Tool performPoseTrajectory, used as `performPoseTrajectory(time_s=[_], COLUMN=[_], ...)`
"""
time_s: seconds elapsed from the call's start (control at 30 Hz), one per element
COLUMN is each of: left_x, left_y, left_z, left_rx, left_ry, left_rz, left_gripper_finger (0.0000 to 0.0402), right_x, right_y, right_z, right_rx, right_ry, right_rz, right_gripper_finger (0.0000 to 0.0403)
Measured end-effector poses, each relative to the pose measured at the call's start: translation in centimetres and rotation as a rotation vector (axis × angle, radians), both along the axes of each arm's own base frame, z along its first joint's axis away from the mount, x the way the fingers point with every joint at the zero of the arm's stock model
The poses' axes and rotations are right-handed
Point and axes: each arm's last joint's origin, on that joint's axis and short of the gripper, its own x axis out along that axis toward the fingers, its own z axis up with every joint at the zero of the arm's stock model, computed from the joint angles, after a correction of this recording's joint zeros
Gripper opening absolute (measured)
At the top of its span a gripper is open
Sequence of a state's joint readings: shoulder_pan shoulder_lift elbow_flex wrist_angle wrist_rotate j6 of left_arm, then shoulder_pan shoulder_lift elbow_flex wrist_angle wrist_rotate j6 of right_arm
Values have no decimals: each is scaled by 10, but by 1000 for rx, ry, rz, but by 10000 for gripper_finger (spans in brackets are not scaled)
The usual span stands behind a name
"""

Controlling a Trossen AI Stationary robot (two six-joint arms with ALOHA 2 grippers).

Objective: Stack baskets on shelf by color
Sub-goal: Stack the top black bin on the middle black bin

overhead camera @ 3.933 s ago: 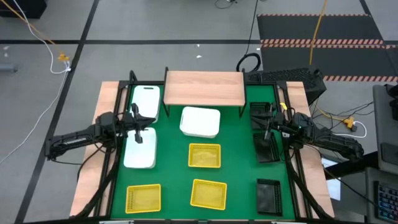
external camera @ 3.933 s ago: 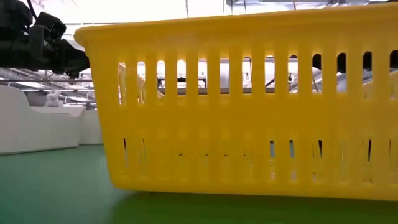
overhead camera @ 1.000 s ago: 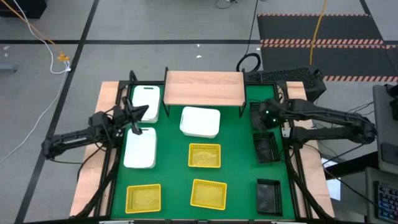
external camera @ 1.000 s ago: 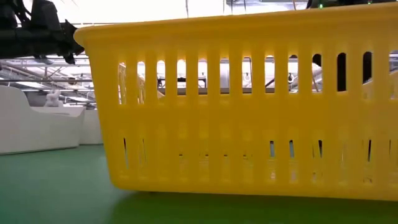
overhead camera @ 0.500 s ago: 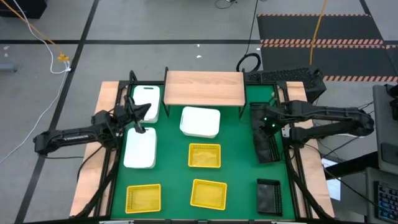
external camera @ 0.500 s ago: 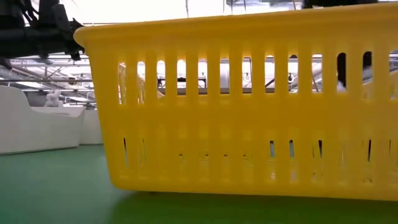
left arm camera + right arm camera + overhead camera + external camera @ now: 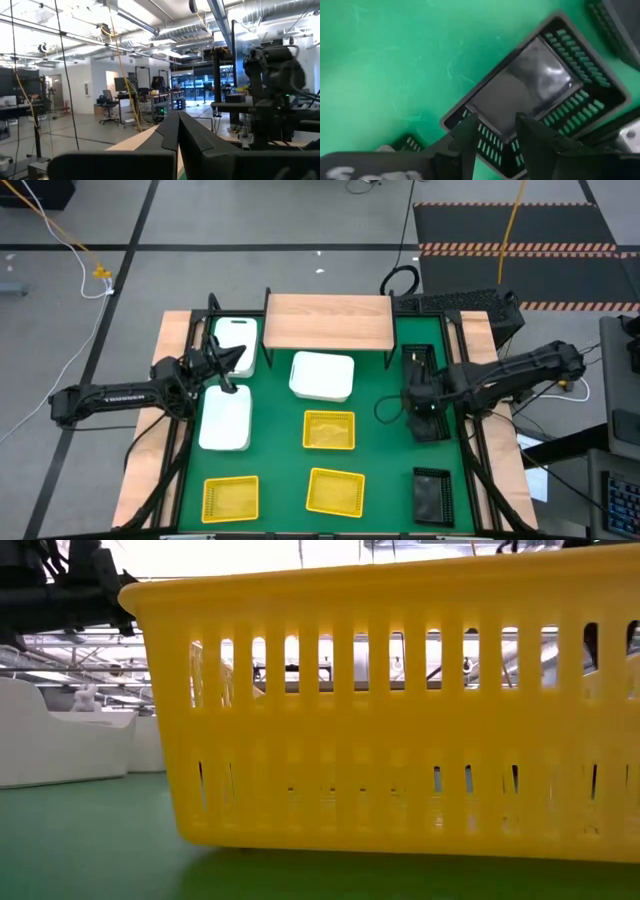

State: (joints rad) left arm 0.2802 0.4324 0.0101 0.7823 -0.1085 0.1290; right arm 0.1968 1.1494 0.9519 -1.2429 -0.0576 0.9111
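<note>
Right gripper (image 7: 495, 132) sat low over the middle black mesh-sided plastic basket (image 7: 430, 418) on the right side of the green mat (image 7: 380, 450), fingers part open and still clear of its walls, which reads as lining up a rim grab. That basket lay directly beneath the pincer, well short of the light-brown wooden shelf (image 7: 328, 321), which was bare. Left gripper (image 7: 222, 370) had its fingers pressed together on nothing, hovering above the white solid plastic baskets (image 7: 225, 418), probably waiting its turn.
</note>
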Motion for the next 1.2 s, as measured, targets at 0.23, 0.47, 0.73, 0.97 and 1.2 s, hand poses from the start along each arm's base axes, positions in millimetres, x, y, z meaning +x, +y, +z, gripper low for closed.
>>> performPoseTrajectory(time_s=[0.23, 0.47, 0.73, 0.97, 1.2], left_x=[-1, -1, -3, -8, -5], left_y=[0, 0, -1, -2, -1], left_z=[3, 3, 6, 17, 12], left_rx=[3, 4, 14, 63, 59], left_ry=[-38, -37, -70, -180, -126], left_rz=[5, 6, 6, 14, 19], left_gripper_finger=[5, 5, 5, 5, 5], right_x=[-22, -25, -21, -2, -14], right_y=[11, 36, 8, -53, -92], right_z=[3, 3, 6, 5, -4], right_rx=[-48, -19, -462, -480, -512], right_ry=[141, 65, -54, -64, 20], right_rz=[-151, -129, -74, -197, -375], right_gripper_finger=[125, 125, 125, 125, 125])
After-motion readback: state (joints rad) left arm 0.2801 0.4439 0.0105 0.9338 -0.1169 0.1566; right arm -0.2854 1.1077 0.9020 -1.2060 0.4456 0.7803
